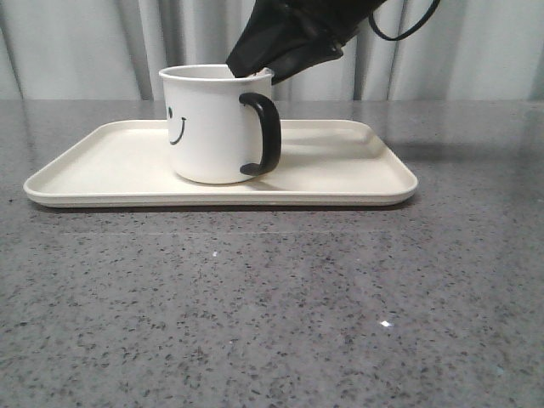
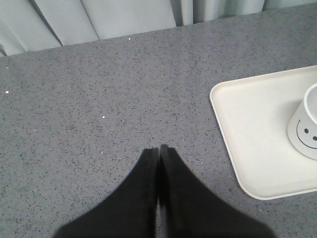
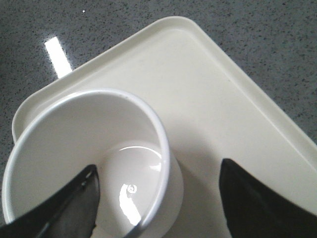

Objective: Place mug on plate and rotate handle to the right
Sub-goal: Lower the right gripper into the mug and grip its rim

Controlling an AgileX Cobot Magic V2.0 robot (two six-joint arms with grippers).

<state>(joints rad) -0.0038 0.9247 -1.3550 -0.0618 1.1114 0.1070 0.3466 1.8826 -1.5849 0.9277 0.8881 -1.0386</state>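
Note:
The white mug (image 1: 212, 127) stands upright on the cream plate (image 1: 102, 170), its smiley face turned left and its black handle (image 1: 265, 134) pointing right and slightly toward the camera. My right gripper (image 1: 263, 72) hangs over the mug's right rim. In the right wrist view this gripper (image 3: 158, 168) is open and straddles the rim: one finger (image 3: 74, 203) is inside the mug (image 3: 84, 144), the other (image 3: 257, 203) outside over the plate (image 3: 208, 99). My left gripper (image 2: 159, 148) is shut and empty over the grey table, left of the plate (image 2: 247, 124) and mug (image 2: 307, 126).
The speckled grey tabletop (image 1: 272, 323) stretches in front of the plate. A pale curtain (image 1: 85, 42) hangs behind the table's far edge.

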